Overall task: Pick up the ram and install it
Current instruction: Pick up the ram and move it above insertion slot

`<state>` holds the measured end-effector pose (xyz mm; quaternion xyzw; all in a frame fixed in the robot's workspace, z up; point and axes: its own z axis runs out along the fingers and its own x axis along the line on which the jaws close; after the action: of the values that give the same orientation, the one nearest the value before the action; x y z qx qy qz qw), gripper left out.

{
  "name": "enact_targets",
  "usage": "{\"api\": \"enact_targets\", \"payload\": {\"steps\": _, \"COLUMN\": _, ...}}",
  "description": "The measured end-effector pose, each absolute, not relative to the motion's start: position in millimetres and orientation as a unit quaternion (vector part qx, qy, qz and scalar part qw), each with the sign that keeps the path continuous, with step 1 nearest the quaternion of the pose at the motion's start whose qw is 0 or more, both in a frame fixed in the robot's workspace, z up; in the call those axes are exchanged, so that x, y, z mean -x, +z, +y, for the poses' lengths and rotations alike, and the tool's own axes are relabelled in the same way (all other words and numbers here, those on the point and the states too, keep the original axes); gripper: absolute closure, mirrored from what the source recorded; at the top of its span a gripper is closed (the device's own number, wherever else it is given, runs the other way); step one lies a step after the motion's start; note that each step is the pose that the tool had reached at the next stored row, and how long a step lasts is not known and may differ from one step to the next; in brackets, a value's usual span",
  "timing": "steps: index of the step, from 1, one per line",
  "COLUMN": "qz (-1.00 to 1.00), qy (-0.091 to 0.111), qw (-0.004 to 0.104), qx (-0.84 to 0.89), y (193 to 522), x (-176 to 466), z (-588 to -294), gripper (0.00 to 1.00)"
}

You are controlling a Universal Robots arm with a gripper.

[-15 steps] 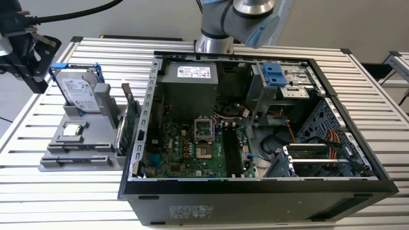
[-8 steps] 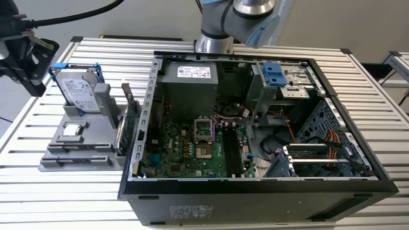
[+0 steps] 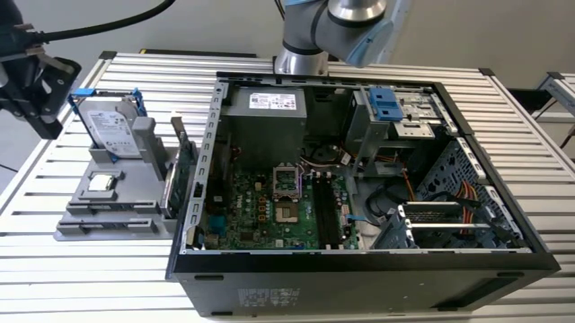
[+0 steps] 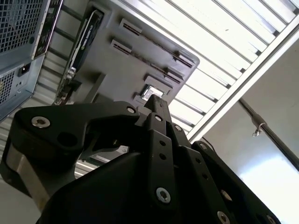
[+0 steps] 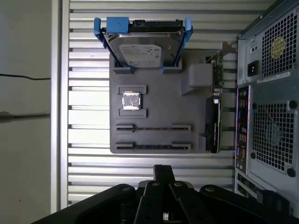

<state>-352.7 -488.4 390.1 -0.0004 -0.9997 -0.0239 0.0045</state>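
Observation:
My gripper hangs high at the exterior view's left, above the slatted table beside the grey parts holder. In both wrist views its black fingers meet in a single tip with nothing visible between them. The holder has two long slots, and a thin dark strip runs along each. Seen edge-on, I cannot tell whether either strip is the ram. The open computer case lies at the centre, and its green motherboard has long black memory slots.
On the holder stand a grey hard drive in a blue frame, a small square chip and a green card with a metal bracket. The arm's base rises behind the case. A black cable crosses the top left.

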Motion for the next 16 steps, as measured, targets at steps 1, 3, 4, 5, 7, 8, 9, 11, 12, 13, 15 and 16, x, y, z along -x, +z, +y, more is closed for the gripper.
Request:
{"api": "enact_targets", "payload": {"steps": 1, "qz": -1.000, "qy": -0.024, "qw": 0.005, "qx": 0.000, "y": 390.1, "x": 352.7, "z": -488.8, "gripper": 1.00}}
{"api": "enact_targets", "payload": {"steps": 3, "qz": -1.000, "qy": -0.024, "qw": 0.005, "qx": 0.000, "y": 390.2, "x": 352.7, "z": -489.3, "gripper": 1.00}}
{"api": "enact_targets", "payload": {"steps": 4, "qz": -1.000, "qy": -0.024, "qw": 0.005, "qx": 0.000, "y": 390.1, "x": 352.7, "z": -489.6, "gripper": 1.00}}
{"api": "enact_targets", "payload": {"steps": 5, "qz": -1.000, "qy": -0.024, "qw": 0.005, "qx": 0.000, "y": 390.0, "x": 352.7, "z": -489.9, "gripper": 1.00}}
{"api": "enact_targets", "payload": {"steps": 7, "qz": -1.000, "qy": -0.024, "qw": 0.005, "qx": 0.000, "y": 390.0, "x": 352.7, "z": -490.1, "gripper": 1.00}}
{"api": "enact_targets", "payload": {"steps": 8, "qz": -1.000, "qy": -0.024, "qw": 0.005, "qx": 0.000, "y": 390.0, "x": 352.7, "z": -490.1, "gripper": 1.00}}
{"api": "enact_targets", "payload": {"steps": 9, "qz": -1.000, "qy": -0.024, "qw": 0.005, "qx": 0.000, "y": 390.0, "x": 352.7, "z": -490.1, "gripper": 1.00}}
{"api": "enact_targets", "payload": {"steps": 11, "qz": -1.000, "qy": -0.024, "qw": 0.005, "qx": 0.000, "y": 390.0, "x": 352.7, "z": -490.1, "gripper": 1.00}}
{"api": "enact_targets", "payload": {"steps": 12, "qz": -1.000, "qy": -0.024, "qw": 0.005, "qx": 0.000, "y": 390.0, "x": 352.7, "z": -490.1, "gripper": 1.00}}
{"api": "enact_targets", "payload": {"steps": 13, "qz": -1.000, "qy": -0.024, "qw": 0.005, "qx": 0.000, "y": 390.0, "x": 352.7, "z": -490.1, "gripper": 1.00}}
{"api": "enact_targets", "payload": {"steps": 15, "qz": -1.000, "qy": -0.024, "qw": 0.005, "qx": 0.000, "y": 390.0, "x": 352.7, "z": -490.1, "gripper": 1.00}}
{"api": "enact_targets", "payload": {"steps": 16, "qz": -1.000, "qy": -0.024, "qw": 0.005, "qx": 0.000, "y": 390.0, "x": 352.7, "z": -490.1, "gripper": 1.00}}
